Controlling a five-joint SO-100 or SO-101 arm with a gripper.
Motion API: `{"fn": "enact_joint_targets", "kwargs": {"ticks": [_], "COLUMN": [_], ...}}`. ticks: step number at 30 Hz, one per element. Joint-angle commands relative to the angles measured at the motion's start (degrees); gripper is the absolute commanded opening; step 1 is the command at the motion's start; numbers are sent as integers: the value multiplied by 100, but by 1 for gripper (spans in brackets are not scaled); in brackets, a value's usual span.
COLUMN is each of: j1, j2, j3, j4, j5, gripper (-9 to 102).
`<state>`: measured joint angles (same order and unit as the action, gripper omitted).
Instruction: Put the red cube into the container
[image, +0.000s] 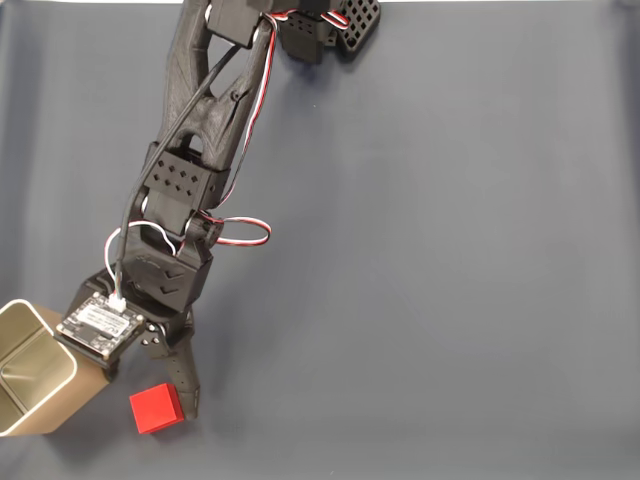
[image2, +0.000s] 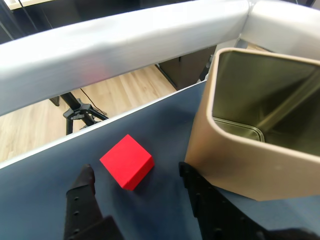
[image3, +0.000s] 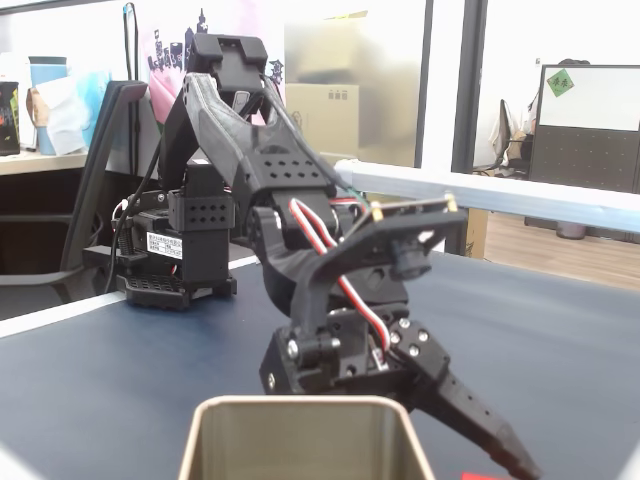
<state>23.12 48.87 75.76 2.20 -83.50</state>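
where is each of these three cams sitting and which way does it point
A fixed view: looks straight down on the dark table, showing most of the arm, the pincer open beside the red cube, the container at left.
Wrist view: rides above the pincer, facing forward; both fingers frame the red cube.
A fixed view: low at table level behind the container, facing the arm's front and base.
All three share the container.

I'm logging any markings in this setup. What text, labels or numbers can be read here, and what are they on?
None can be read.
White label on the arm's servo: print too small.
Circuit board on the gripper's wrist: markings blurred.
Red cube: plain faces.
Container: no lettering showing.
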Motion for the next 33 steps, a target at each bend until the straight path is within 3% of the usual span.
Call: {"fn": "enact_joint_targets", "kwargs": {"ticks": [1, 16, 33], "j1": [-141, -352, -325], "j2": [62, -141, -114], "j3": [-387, -545, -510], "j4": [-149, -185, -185], "j5": [-79, -141, -325], "gripper": [39, 37, 19]}}
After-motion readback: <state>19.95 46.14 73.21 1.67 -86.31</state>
